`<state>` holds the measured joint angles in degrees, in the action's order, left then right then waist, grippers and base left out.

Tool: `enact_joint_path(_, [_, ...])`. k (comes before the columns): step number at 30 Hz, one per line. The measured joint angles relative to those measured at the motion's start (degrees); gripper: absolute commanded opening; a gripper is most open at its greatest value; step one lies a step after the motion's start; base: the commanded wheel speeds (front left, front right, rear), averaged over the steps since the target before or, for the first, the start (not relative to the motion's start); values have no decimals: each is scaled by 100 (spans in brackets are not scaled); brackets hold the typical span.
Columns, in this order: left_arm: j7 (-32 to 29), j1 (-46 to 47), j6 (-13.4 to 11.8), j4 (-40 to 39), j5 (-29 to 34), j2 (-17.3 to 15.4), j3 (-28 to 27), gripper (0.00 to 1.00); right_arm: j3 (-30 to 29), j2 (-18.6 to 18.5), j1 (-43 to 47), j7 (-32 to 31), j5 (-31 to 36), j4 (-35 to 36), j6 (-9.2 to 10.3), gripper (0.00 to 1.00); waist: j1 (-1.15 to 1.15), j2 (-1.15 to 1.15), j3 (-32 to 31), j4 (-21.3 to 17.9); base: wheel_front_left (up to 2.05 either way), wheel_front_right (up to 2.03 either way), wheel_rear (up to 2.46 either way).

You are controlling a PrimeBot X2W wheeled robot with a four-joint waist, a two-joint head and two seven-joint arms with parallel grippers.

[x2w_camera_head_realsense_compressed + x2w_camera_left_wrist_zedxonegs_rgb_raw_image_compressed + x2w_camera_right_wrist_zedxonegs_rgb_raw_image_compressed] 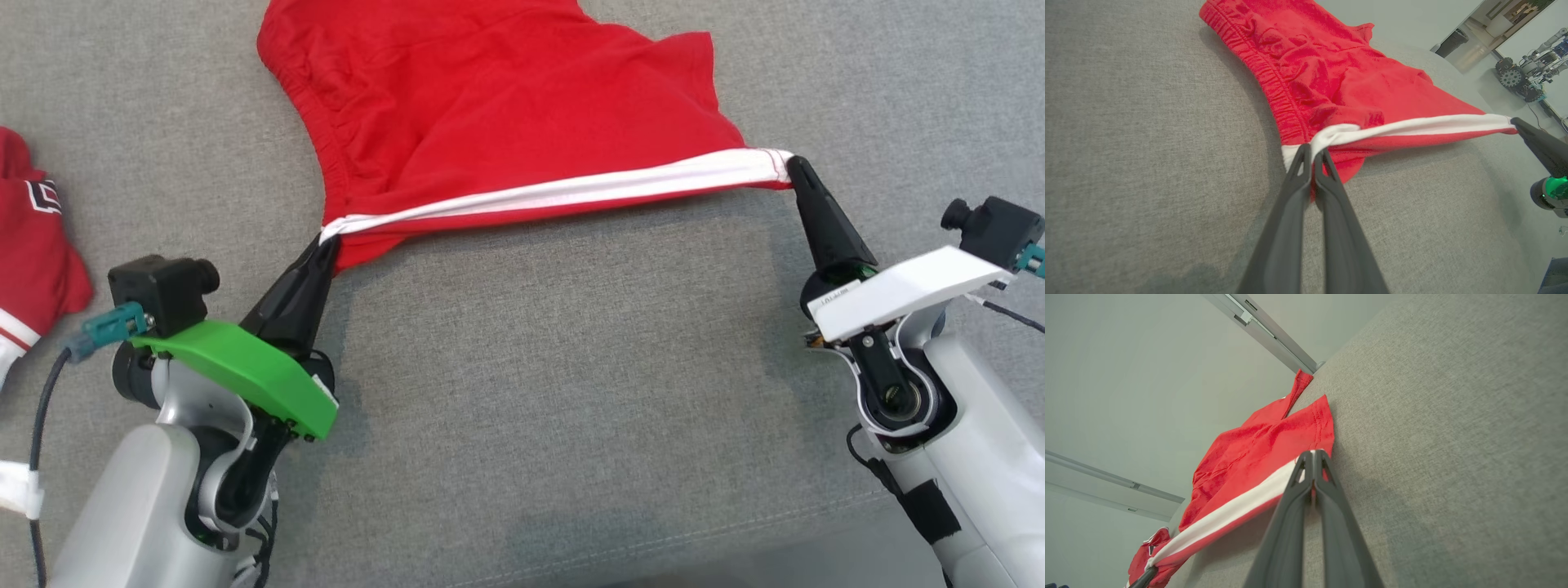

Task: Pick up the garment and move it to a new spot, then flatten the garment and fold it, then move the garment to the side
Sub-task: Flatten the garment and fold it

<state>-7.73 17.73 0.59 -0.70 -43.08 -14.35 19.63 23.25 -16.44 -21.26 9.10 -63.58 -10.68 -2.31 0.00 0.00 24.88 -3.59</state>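
Grey woven fabric (571, 384) covers the whole work surface, with one stitched seam (694, 535) running across the bottom of the head view. Nearest the camera stand two arms, one at the lower left under a green cover (245, 371) and one at the lower right under a white cover (906, 290). Each ends in one gripper, two in all.

The left gripper (325, 245) is clenched on the near left corner of the garment (506, 106), where the white stripe (571, 192) bunches into a twist. In the left wrist view its two dark fingers (1292, 196) press together with white and red cloth pinched at the tips. The right gripper (793, 167), at the right and higher in the frame, is likewise clamped tight on the stripe's other end. The right wrist view shows the hem nipped between its closed tips.

Between the two grippers the single stripe is pulled into a taut line, casting a shadow on the grey below it. Beyond that line the one garment spreads red and wrinkled over the fabric toward the top centre of the frame. A gathered elastic waistband (314, 122) curves down its left side.

Well apart from it, at the far left edge, lies a second red cloth (33, 245) with white trim and a black-and-white mark, touched by neither gripper.
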Motion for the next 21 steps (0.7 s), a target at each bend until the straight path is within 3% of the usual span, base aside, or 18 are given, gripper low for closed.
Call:
enact_joint_path(9, [799, -711, 244, 53, 9, 252, 94, 0, -19, -196, 656, 189, -3, -142, -172, 0, 0, 0, -371, 46, 0, 0, 0])
enact_joint_path(21, [1582, -1913, 452, 343, 166, 310, 472, 0, -30, -401, 1998, 254, -126, -207, -267, 0, 0, 0, -1039, 242, 0, 0, 0])
